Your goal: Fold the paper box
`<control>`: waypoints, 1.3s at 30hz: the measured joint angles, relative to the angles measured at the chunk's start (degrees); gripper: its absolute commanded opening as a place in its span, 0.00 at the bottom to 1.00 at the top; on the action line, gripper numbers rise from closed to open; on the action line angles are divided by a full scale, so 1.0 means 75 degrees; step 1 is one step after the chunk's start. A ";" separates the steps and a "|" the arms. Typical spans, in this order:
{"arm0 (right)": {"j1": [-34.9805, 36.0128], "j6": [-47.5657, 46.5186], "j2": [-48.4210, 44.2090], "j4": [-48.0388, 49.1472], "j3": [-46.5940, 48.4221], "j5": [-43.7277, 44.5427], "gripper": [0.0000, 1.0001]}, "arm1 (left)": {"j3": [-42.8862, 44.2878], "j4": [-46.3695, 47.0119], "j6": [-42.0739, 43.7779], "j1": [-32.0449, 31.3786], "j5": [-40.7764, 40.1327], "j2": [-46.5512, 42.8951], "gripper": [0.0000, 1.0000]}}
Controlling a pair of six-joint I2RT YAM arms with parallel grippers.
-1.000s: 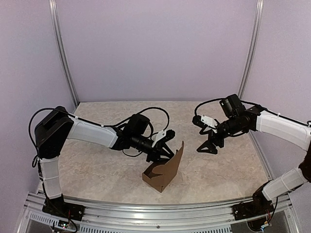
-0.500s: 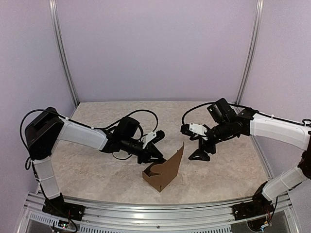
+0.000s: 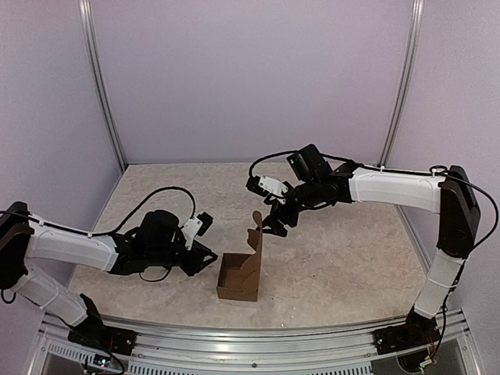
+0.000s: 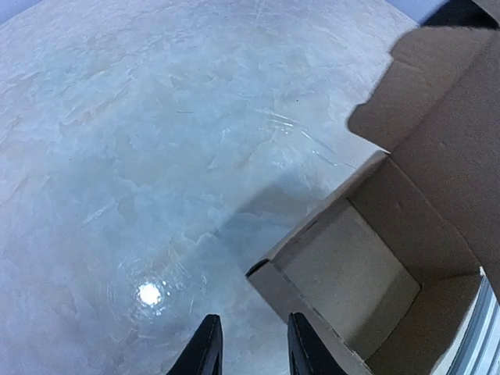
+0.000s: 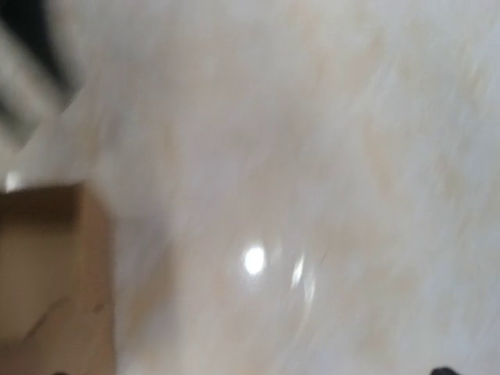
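The paper box (image 3: 239,276) is plain brown cardboard. It stands open-topped at the front middle of the table, with its lid flap (image 3: 255,237) raised at the far right side. My left gripper (image 3: 206,257) is low, just left of the box, open and empty. In the left wrist view its fingertips (image 4: 205,349) frame bare table, and the box's near corner (image 4: 269,269) lies just beyond them. My right gripper (image 3: 278,222) hovers close behind and to the right of the raised flap and looks open. The right wrist view is blurred, with the box (image 5: 43,273) at its lower left.
The marbled tabletop (image 3: 351,266) has lilac walls on three sides. A metal rail (image 3: 250,344) runs along the near edge, where the arm bases sit. Black cables loop above both arms.
My left gripper has pulled back left and lower, away from the box. My right gripper has swung left to the raised flap. The box has turned and now stands squarer, with its flap upright.
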 measured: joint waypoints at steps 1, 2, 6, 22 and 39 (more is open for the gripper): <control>0.0000 0.0114 0.0242 0.0079 0.0350 -0.0055 0.99 | -0.0166 0.0006 -0.0090 -0.0102 -0.0134 -0.0172 0.29; 0.0003 0.0204 0.0472 0.0114 0.0705 -0.0119 1.00 | -0.0399 0.0032 -0.0195 -0.0274 -0.0376 -0.0431 0.30; 0.0003 0.0513 0.1236 0.0224 0.1926 -0.0210 1.00 | -0.0991 0.0122 -0.0382 -0.0857 -0.0816 -0.1291 0.37; -0.0507 -0.0857 -0.0973 -0.1154 0.1125 -0.0315 1.00 | 0.0350 0.1151 0.1212 0.0472 0.1714 0.0294 0.50; -0.0501 -0.1673 -0.2028 -0.2267 -0.0606 -0.0883 1.00 | 0.2716 0.0536 0.2728 0.0481 0.4237 0.2722 0.00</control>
